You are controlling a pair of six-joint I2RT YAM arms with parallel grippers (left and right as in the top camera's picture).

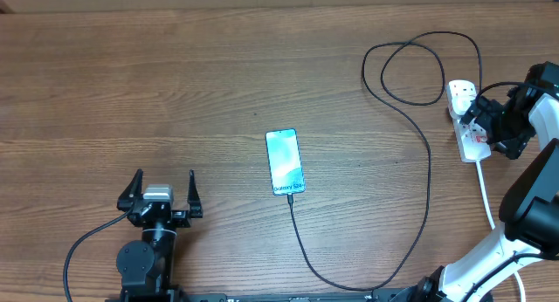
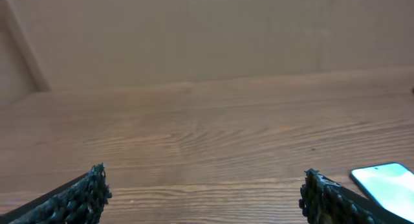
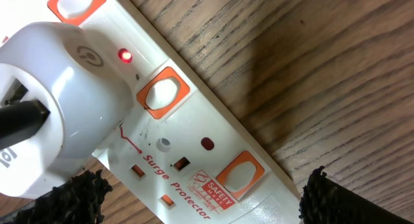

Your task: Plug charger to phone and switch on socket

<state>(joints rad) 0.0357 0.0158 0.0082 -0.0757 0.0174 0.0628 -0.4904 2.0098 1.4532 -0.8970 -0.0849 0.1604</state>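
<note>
The phone [image 1: 286, 162] lies flat mid-table, its teal screen up; its corner shows in the left wrist view [image 2: 387, 185]. The charger's thin black cable [image 1: 428, 175] meets the phone's near end, sweeps right and loops back to a white adapter [image 3: 58, 114] seated in the socket [image 1: 472, 138], a white power strip [image 3: 213, 159]. A small red light [image 3: 125, 56] glows beside the adapter. My right gripper [image 1: 482, 126] hangs open just over the strip [image 3: 204, 208], one finger on each side. My left gripper [image 1: 160, 193] stands open and empty left of the phone [image 2: 204, 198].
The strip's thick white cord [image 1: 486, 193] runs toward the table's near edge beside the right arm's base. Orange-framed switches [image 3: 162, 93] line the strip. Bare wooden tabletop [image 1: 175, 84] stretches across the left and far side.
</note>
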